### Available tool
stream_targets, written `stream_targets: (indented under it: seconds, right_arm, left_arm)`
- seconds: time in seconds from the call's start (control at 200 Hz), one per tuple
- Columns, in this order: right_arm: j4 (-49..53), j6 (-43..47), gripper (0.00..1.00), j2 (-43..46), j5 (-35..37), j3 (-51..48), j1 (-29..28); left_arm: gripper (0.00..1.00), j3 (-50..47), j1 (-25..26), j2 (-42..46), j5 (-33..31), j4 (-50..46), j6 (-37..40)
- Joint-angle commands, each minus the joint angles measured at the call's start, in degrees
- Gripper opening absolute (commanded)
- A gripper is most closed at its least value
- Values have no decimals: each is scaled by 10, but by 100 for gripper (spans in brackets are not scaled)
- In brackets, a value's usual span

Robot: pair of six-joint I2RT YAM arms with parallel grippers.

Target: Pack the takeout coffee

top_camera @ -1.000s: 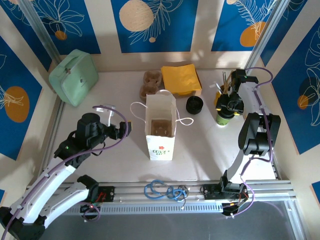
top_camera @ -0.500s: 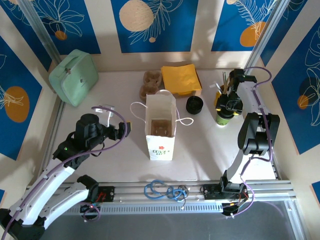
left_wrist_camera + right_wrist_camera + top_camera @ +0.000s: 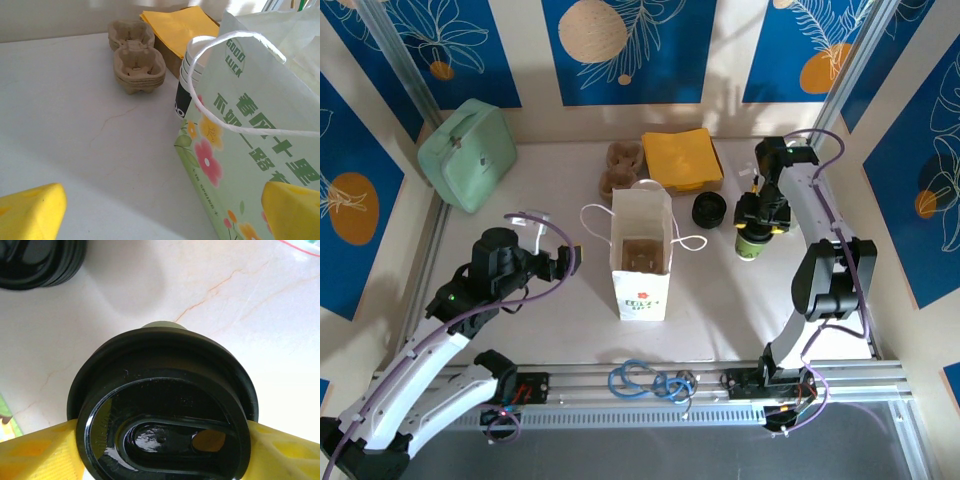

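Gripping the takeout coffee (image 3: 165, 405) by its black lid, the right gripper (image 3: 758, 218) has a yellow finger (image 3: 35, 450) against each side of the lid. The jaws stand part-way open, as wide as the lid.

- Top view: the cup is at about 3 o'clock from the paper bag (image 3: 642, 275), apart from it. The stack of black lids (image 3: 708, 210) is at the cup's 10 o'clock.
- Cannot tell whether the cup's base is off the table (image 3: 720, 290).
- Left gripper (image 3: 568, 258): jaws wide, nothing in them, waiting at the bag's 9 o'clock, near its wall.
- Bag upright, mouth open. Something brown (image 3: 642, 255) at the bottom, likely a cup carrier.

Judgement: the pick looks made and the carry to the bag is the step in hand. Less than half the task is done.

Next move calls for:
- Raise the cup above the bag's rim and travel toward 9 o'clock.
- Centre it over the mouth, keeping it upright.
- Avoid the string handle (image 3: 688, 240) looping out on the bag's 3 o'clock side.
- Lower it into the bag before letting go.
- The light bag may need steadying from the left.
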State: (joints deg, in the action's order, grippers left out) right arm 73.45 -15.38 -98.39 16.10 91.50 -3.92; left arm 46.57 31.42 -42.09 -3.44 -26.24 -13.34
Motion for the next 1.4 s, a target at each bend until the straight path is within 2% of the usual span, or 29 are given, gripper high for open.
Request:
stream_targets:
  seconds: [0.0, 0.27, 0.55, 1.02, 1.396]
  right_arm:
    - [43, -19, 71, 29, -4, 15, -35]
    - [94, -49, 71, 49, 15, 69, -122]
    - [169, -78, 71, 36, 38, 174, -188]
    - [281, -102, 69, -37, 38, 402, -229]
    - [282, -112, 67, -40, 27, 490, -261]
  left_arm:
    - [99, 23, 4, 2, -3, -8, 11]
    - [99, 20, 4, 4, -8, -11, 13]
    - [100, 11, 4, 1, 1, -2, 18]
    - [100, -9, 4, 0, 9, 12, 26]
    - [99, -15, 4, -8, 14, 16, 23]
